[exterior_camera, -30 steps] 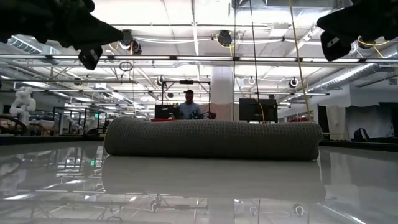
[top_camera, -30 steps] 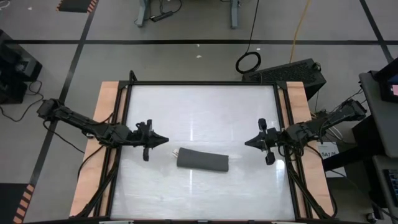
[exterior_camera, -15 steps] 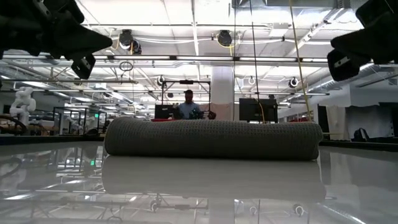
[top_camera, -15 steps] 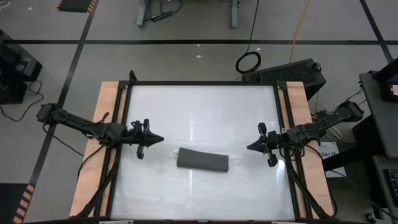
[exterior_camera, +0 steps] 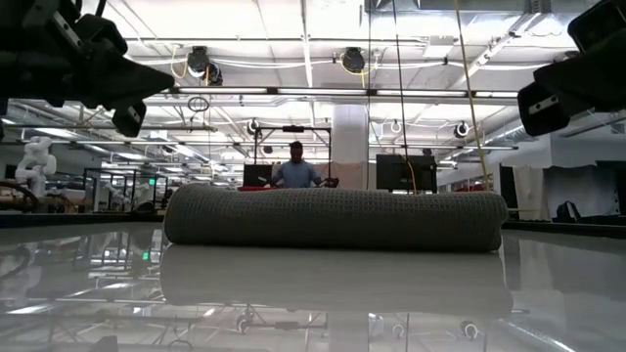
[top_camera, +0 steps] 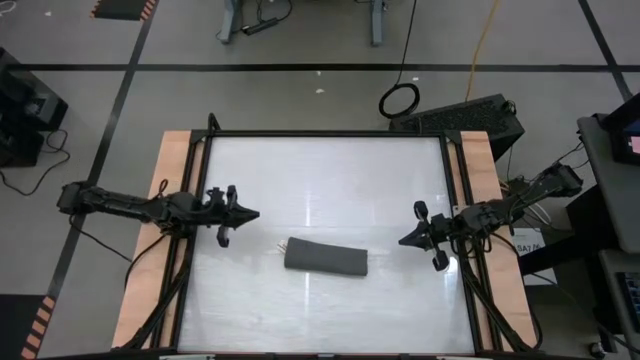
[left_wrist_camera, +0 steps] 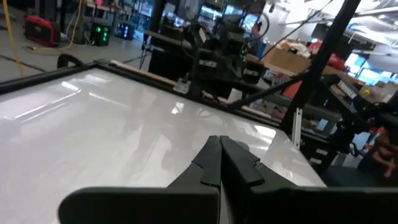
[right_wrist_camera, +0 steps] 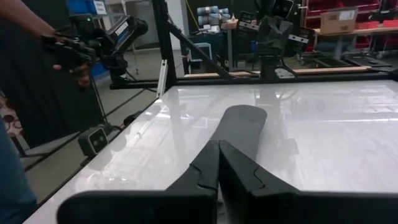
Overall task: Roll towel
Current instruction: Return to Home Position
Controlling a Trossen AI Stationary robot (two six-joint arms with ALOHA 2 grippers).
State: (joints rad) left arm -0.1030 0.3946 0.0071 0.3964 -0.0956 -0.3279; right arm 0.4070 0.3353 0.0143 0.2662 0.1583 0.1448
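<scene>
Towel status: dark grey soft cloth towel (top_camera: 325,257) is rolled into a tight cylinder. It lies on the glossy white table (top_camera: 330,170), a bit to the near side of centre, long axis left-right with a slight tilt. Its small white tag (top_camera: 277,243) pokes out at the left end. Low view shows the roll flat on the surface, even height end to end, no loose flap visible from that side.

Left gripper (top_camera: 252,214) hangs above the left side of the table, well apart from the roll, pointing right. Its fingers (left_wrist_camera: 208,165) are pressed together, holding nothing. Right gripper (top_camera: 403,241) hangs above the right side, also well apart, pointing left toward the roll. Its fingers (right_wrist_camera: 205,165) are closed and empty too.

Read: rolling looks done, and the step in hand is the retreat to home. Next move calls for drawing each arm back to its own side, clear of the roll, no contact needed. One risk: the roll loosening by itself. Can't tell how the free edge sits underneath.
</scene>
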